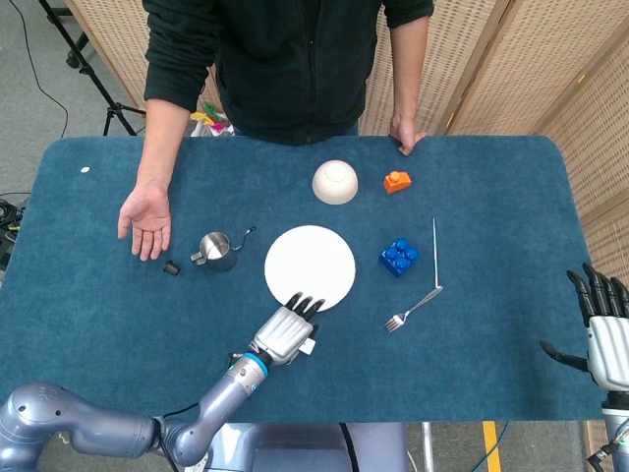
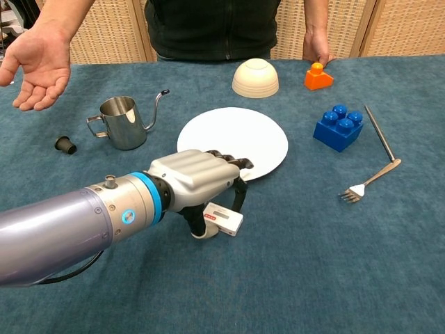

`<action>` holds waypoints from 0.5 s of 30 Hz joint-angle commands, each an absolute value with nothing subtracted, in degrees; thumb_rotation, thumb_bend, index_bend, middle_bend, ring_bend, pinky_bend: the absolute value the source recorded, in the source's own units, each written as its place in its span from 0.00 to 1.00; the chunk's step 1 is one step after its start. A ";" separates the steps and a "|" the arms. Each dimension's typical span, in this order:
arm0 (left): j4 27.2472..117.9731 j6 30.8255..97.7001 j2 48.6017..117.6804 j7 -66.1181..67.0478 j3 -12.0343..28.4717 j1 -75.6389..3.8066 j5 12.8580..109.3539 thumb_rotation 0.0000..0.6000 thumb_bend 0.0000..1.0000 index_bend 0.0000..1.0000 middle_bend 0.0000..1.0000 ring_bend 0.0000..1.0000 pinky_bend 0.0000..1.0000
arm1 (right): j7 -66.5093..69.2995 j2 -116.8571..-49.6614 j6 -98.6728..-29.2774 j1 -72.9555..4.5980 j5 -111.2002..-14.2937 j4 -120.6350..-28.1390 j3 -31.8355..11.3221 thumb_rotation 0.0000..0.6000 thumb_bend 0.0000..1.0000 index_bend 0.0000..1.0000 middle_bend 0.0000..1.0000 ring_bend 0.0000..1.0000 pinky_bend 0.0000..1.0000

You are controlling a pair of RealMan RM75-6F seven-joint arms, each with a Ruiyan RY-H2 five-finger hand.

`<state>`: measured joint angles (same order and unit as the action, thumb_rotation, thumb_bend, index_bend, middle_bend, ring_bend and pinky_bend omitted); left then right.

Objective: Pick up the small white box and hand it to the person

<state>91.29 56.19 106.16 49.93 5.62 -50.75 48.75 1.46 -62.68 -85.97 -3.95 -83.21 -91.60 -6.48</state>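
Observation:
The small white box lies on the blue table just in front of the white plate. My left hand covers it from above, the thumb against its near-left end and the curled fingers on its far edge, so the box is pinched between them. In the head view the left hand hides all but a sliver of the box. The person's open palm waits at the far left, palm up. My right hand hangs off the table's right edge with its fingers spread, holding nothing.
The white plate sits just beyond my left hand. A steel pitcher and a small black cap stand between the hand and the person's palm. A bowl, orange piece, blue brick and fork lie to the right.

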 commanded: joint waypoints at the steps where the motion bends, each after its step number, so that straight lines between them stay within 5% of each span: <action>1: 91.96 57.46 105.53 50.08 5.44 -50.81 49.52 1.00 0.48 0.65 0.00 0.00 0.00 | 1.59 -62.61 -86.06 -3.92 -83.21 -91.65 -6.51 1.00 0.00 0.00 0.00 0.00 0.00; 15: 98.92 67.94 90.78 48.13 3.33 -48.38 69.51 1.00 0.48 0.68 0.00 0.00 0.00 | 1.90 -62.36 -86.28 -3.82 -83.65 -92.10 -6.30 1.00 0.00 0.00 0.00 0.00 0.00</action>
